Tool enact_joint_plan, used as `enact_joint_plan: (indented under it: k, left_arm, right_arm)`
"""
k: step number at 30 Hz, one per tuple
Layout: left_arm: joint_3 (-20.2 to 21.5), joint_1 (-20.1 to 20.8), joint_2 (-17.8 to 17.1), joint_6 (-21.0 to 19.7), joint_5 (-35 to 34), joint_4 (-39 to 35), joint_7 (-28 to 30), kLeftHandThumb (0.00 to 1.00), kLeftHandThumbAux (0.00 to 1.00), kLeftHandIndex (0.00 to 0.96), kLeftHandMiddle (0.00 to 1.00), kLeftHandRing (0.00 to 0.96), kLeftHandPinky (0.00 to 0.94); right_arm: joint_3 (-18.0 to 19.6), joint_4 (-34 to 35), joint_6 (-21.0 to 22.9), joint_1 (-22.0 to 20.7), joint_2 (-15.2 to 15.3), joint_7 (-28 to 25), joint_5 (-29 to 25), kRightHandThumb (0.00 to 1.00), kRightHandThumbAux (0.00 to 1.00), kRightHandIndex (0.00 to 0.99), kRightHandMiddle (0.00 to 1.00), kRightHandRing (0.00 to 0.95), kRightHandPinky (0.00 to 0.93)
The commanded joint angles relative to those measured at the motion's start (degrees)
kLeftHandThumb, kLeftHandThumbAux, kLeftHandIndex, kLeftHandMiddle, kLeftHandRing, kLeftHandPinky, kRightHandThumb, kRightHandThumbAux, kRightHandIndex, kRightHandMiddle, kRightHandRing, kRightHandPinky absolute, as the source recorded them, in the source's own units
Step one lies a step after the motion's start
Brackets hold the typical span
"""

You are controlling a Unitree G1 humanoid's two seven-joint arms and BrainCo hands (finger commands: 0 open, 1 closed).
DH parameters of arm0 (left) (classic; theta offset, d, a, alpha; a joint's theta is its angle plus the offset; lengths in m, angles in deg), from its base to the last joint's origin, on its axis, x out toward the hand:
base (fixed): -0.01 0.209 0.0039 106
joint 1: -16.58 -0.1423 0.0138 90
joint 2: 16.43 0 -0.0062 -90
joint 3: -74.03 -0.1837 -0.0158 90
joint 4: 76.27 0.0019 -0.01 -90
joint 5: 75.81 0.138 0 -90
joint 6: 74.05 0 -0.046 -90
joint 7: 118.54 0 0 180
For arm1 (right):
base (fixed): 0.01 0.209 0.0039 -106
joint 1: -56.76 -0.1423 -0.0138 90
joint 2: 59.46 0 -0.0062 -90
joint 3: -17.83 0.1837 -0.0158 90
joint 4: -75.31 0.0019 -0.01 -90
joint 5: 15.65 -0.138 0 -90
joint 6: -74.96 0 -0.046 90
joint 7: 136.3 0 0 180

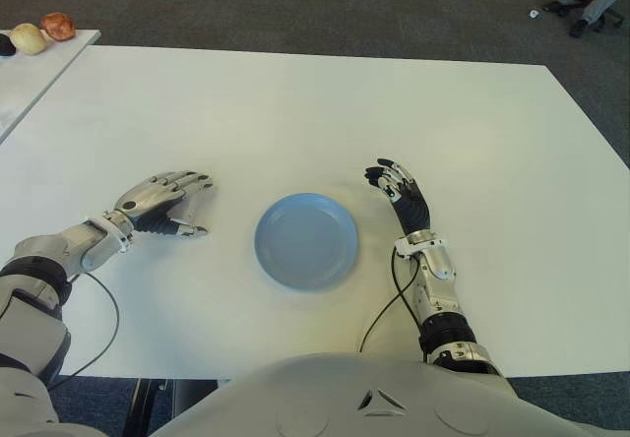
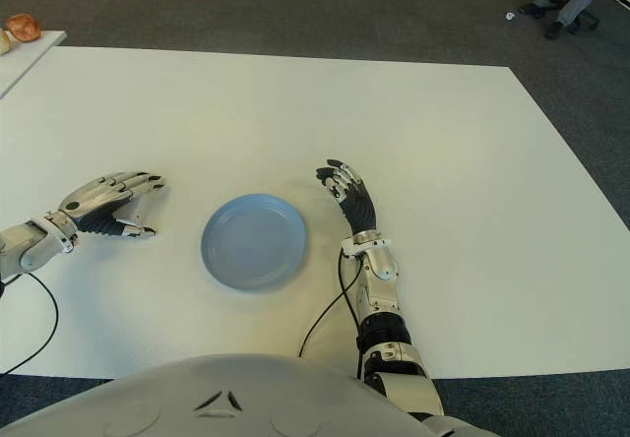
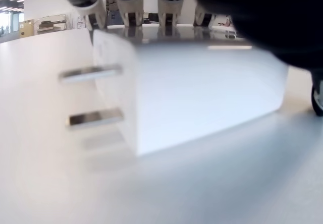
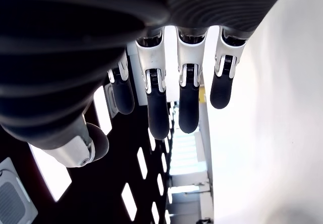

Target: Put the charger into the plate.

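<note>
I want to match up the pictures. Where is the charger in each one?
Left eye view: hidden under the left hand, left of the blue plate.
Right eye view: hidden under the same hand, left of the plate.
Left wrist view: white charger fills the middle, prongs showing, fingers over it.
Right wrist view: not in it.
Shared landmark: the white table.

plate (image 1: 306,241): on table (image 1: 295,102), between both hands
charger (image 3: 192,90): under left hand (image 1: 162,204), left of plate
right hand (image 1: 399,193): right of plate
</note>
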Motion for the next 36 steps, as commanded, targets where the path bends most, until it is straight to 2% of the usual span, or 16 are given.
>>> enact_joint_plan:
  k: [1, 13, 19, 31, 36]
  left_arm:
    - [-1.0, 1.2, -0.4, -0.4, 0.6, -0.3, 2.7, 0.266, 0.259, 0.000, 0.000, 0.000, 0.014]
    - [-0.9, 3.0, -1.2, -1.1, 0.4, 0.5, 5.6, 0.290, 0.255, 0.000, 0.000, 0.000, 0.043]
    - [-1.6, 4.4, -1.8, -1.5, 0.8, 2.6, 6.8, 0.298, 0.254, 0.000, 0.000, 0.000, 0.089]
    - [-2.5, 4.9, -2.6, -1.0, 0.7, 4.4, 5.6, 0.332, 0.233, 0.000, 0.000, 0.002, 0.144]
    - [-2.5, 4.6, -3.0, -0.5, 0.8, 4.8, 3.7, 0.341, 0.225, 0.000, 0.000, 0.003, 0.132]
  right_arm:
    - [0.5, -2.5, 2.1, 4.3, 0.0, -0.1, -0.9, 0.000, 0.588, 0.213, 0.345, 0.292, 0.241]
    - [0.3, -1.1, 2.9, 5.0, 0.0, 0.0, -0.9, 0.000, 0.578, 0.213, 0.340, 0.285, 0.229]
    - [0.3, -0.4, 3.5, 5.3, -0.1, 0.2, -0.9, 0.000, 0.582, 0.213, 0.345, 0.290, 0.233]
    - [0.3, -0.3, 3.8, 5.2, 0.0, 0.1, -0.9, 0.000, 0.584, 0.221, 0.346, 0.291, 0.238]
    - [0.3, -0.7, 3.6, 5.0, 0.1, 0.2, -0.8, 0.000, 0.584, 0.223, 0.346, 0.289, 0.227]
